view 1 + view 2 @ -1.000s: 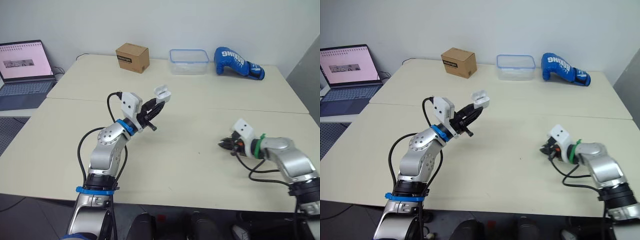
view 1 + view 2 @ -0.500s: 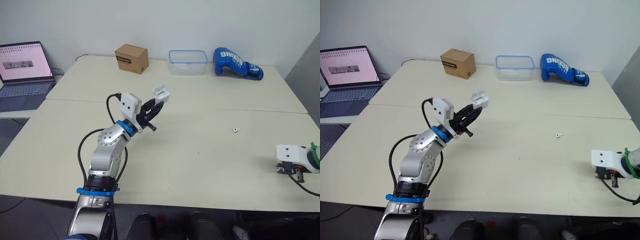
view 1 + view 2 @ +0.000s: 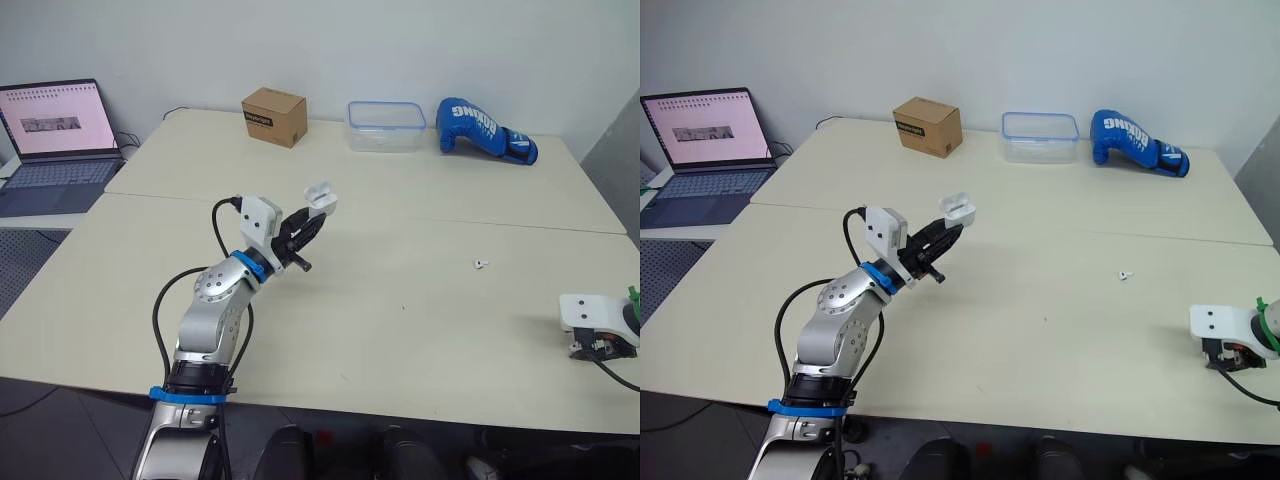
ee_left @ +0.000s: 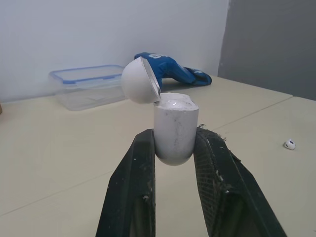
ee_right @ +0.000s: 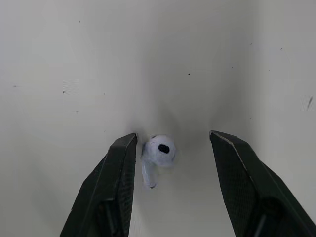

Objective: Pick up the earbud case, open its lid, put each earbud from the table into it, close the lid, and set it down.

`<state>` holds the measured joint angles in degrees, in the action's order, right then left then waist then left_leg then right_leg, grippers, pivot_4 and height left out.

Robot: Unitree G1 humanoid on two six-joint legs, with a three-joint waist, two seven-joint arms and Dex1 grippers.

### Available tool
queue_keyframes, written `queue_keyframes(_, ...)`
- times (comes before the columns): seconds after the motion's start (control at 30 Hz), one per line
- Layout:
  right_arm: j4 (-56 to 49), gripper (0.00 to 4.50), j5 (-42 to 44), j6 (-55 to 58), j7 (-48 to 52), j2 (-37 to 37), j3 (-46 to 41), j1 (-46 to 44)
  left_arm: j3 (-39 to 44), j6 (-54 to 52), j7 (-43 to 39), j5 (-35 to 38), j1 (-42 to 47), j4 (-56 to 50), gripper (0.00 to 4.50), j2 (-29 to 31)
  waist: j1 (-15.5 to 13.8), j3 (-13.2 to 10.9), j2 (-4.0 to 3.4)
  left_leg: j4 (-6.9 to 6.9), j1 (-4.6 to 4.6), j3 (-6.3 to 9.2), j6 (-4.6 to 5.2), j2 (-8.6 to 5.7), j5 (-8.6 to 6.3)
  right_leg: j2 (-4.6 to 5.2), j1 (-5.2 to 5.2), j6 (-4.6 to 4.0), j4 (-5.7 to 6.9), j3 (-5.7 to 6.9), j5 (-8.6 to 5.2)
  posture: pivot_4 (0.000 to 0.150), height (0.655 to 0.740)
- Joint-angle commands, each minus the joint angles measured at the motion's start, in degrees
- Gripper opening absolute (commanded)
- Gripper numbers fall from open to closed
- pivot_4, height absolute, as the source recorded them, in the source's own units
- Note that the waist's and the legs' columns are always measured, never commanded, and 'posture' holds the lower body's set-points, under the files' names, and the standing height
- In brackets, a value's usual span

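Left tool: squeezed tight on the earbud case, held up over the table.
Case lid: open, tipped back.
Right tool: fingers spread wide, holding nothing, near the table's right edge.
First earbud: on the table between those spread fingers, just beside one.
Second earbud: on the table, apart from both tools.

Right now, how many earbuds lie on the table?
2. One earbud lies on the table, right of centre; a second earbud lies between the right gripper's open fingers. The case may hide more.
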<state>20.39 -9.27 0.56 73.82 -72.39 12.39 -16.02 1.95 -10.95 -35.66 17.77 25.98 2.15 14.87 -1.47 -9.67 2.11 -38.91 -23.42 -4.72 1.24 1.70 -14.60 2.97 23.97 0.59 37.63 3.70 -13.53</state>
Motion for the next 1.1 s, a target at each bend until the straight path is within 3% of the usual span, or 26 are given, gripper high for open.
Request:
queue_keyframes(0.03,1.91,2.44,-1.93,-0.25,1.8,0.43,1.51,0.97,-0.04,0.01,-0.21,0.92,0.28,-2.91,0.73,0.24,0.0,0.0,0.0,0.0,0.0,0.0,0.0,0.0,0.0,0.0,0.0,0.0,0.0,0.0,0.0,0.15,0.74)
queue_keyframes(0.23,1.6,2.44,-1.87,1.85,2.25,1.61,0.99,0.77,0.01,-0.53,-0.2,1.16,-0.14,-3.6,0.73,0.29,0.0,0.01,0.03,0.0,0.01,0.02,0.0,-0.01,0.0,0.02,-0.03,0.0,-0.02,0.02,0.0,0.15,0.74)
queue_keyframes(0.37,2.84,1.57,-2.87,0.78,2.32,1.4,1.2,0.46,0.06,-0.8,-0.37,1.09,-0.38,-3.8,0.73,0.5,0.01,0.02,0.04,0.0,0.04,0.03,0.0,0.0,0.0,0.02,-0.09,-0.01,-0.05,0.04,0.0,0.15,0.74)
queue_keyframes(0.47,3.92,0.51,-3.06,0.21,1.4,2.09,0.86,-0.41,0.08,-0.93,-0.41,1.11,-0.26,-3.69,0.73,0.46,0.06,0.02,0.03,0.07,0.37,0.04,0.02,0.03,-0.01,0.01,-0.54,0.0,-0.43,0.1,0.0,0.15,0.74)
queue_keyframes(0.67,4.1,0.39,2.82,-0.13,2.92,6.78,-2.08,-4.12,-0.59,-0.86,-1.17,1.36,-0.46,-3.42,0.73,-0.07,0.37,0.17,0.41,0.07,0.52,-0.04,0.1,0.03,-0.07,0.07,-0.76,0.02,-0.62,0.06,0.04,0.15,0.74)
queue_keyframes(0.73,-0.81,0.39,8.38,4.57,1.91,12.27,-5.12,-7.85,-0.76,-0.66,-1.75,1.47,-0.42,-3.05,0.73,-0.25,1.26,0.15,0.44,0.08,0.55,-0.08,0.09,0.07,-0.07,0.07,-0.75,-0.13,-0.6,0.03,0.13,0.15,0.74)
queue_keyframes(0.9,-17.65,0.39,28.34,34.71,-12.88,32.34,-17.29,-20.66,-1.06,0.26,-2.66,1.39,0.49,-1.6,0.73,-1.1,2.74,-0.32,-0.36,0.17,0.6,-0.07,-0.08,0.24,0.01,-0.1,-0.57,-0.31,-0.29,-0.02,0.22,0.15,0.74)
queue_keyframes(1.0,-27.21,0.39,35.82,42.8,-26.49,44.61,-22.83,-26.0,-1.17,0.04,-2.77,1.71,1.57,-1.49,0.73,-1.85,1.76,-0.36,-0.47,0.2,0.33,-0.02,-0.37,0.14,0.18,-0.03,-0.02,-0.51,0.4,-0.05,0.19,0.15,0.74)
queue_keyframes(1.1,-33.92,0.39,38.12,45.34,-37.28,54.46,-23.0,-27.58,-1.43,0.14,-3.17,1.72,2.66,-0.78,0.73,-2.35,0.47,-0.35,-0.47,0.19,0.0,0.17,-0.5,0.16,0.25,-0.05,0.16,-0.57,0.34,0.18,0.11,0.15,0.74)
